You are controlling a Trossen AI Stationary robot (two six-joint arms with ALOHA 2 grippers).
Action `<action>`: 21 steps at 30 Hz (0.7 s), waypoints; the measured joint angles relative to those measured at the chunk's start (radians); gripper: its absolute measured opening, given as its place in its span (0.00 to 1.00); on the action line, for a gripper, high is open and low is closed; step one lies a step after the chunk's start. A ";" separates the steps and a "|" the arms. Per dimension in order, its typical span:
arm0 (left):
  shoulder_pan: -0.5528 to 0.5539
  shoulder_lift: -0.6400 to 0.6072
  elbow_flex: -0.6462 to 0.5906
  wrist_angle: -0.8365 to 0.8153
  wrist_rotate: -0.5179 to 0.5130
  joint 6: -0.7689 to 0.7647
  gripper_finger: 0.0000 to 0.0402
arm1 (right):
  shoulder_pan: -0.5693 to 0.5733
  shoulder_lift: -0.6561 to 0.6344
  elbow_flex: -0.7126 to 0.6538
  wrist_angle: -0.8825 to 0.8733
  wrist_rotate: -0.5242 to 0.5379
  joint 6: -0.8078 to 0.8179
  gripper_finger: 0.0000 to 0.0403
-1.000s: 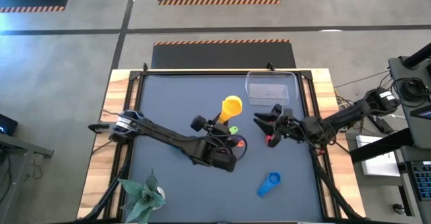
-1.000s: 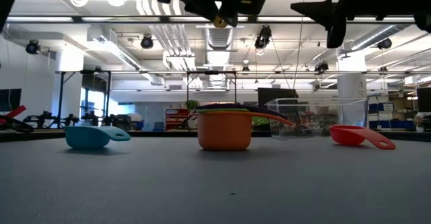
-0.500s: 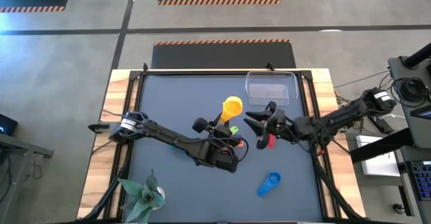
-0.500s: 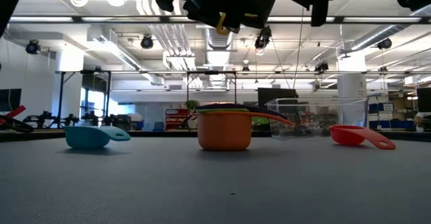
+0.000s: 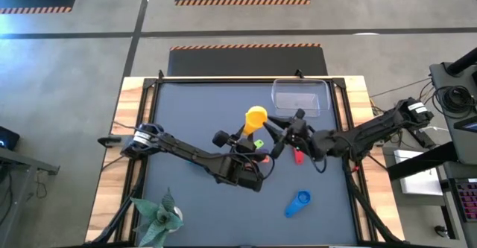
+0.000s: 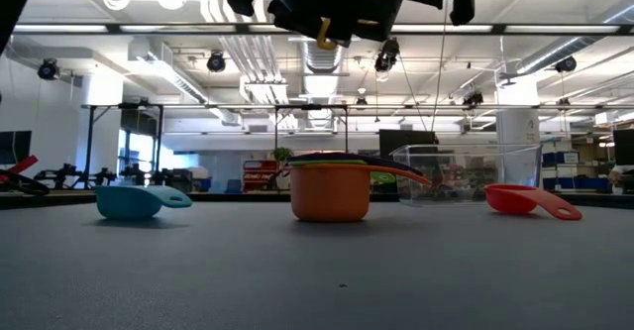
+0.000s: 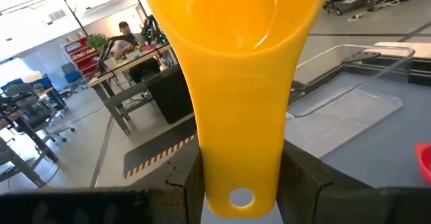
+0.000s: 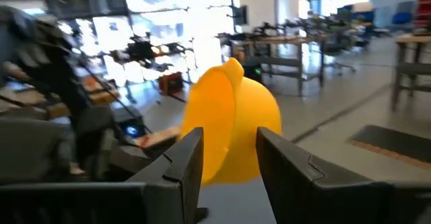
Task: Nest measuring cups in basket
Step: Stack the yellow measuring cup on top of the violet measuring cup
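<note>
My left gripper (image 5: pixel 244 133) (image 7: pixel 242 192) holds the yellow cup (image 5: pixel 256 118) (image 7: pixel 229 22) in the air above the middle of the table. My right gripper (image 5: pixel 273 135) (image 8: pixel 229 158) is open, just right of the cup's bowl (image 8: pixel 232 120) and pointing at it, its fingers short of it. A stack of cups with an orange one outermost (image 6: pixel 330 187) stands on its base under the left arm, a green handle (image 5: pixel 258 143) sticking out. A red cup (image 5: pixel 298 156) (image 6: pixel 530 200) and a blue cup (image 5: pixel 299 202) (image 6: pixel 139 201) lie on the table. The clear basket (image 5: pixel 300 97) (image 6: pixel 466 174) sits at the far right. My left gripper pinches the yellow cup's flat handle near its free end with the hole (image 7: pixel 240 183), one finger (image 7: pixel 183 183) on each side edge. The fingers lie along the handle, and the bowl (image 7: pixel 229 15) reaches out beyond them. The cup is lifted clear of the table.
A small potted plant (image 5: pixel 158 217) stands at the table's near left corner. The dark mat (image 5: pixel 186 114) is bare along the near edge, right of the plant. Wooden strips (image 5: pixel 358 91) border the table.
My right gripper has moved toward the table's left, away from the red cup and up to the yellow cup's bowl, staying open. In the low view it has risen toward the picture's top.
</note>
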 joint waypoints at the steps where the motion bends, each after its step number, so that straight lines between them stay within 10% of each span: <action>1: -0.001 0.000 0.000 0.000 0.003 0.001 0.29 | -0.004 -0.001 0.002 -0.019 0.014 0.005 0.30; 21: -0.041 0.000 0.010 0.019 -0.006 0.045 0.34 | -0.051 -0.005 0.006 -0.089 -0.057 0.006 0.02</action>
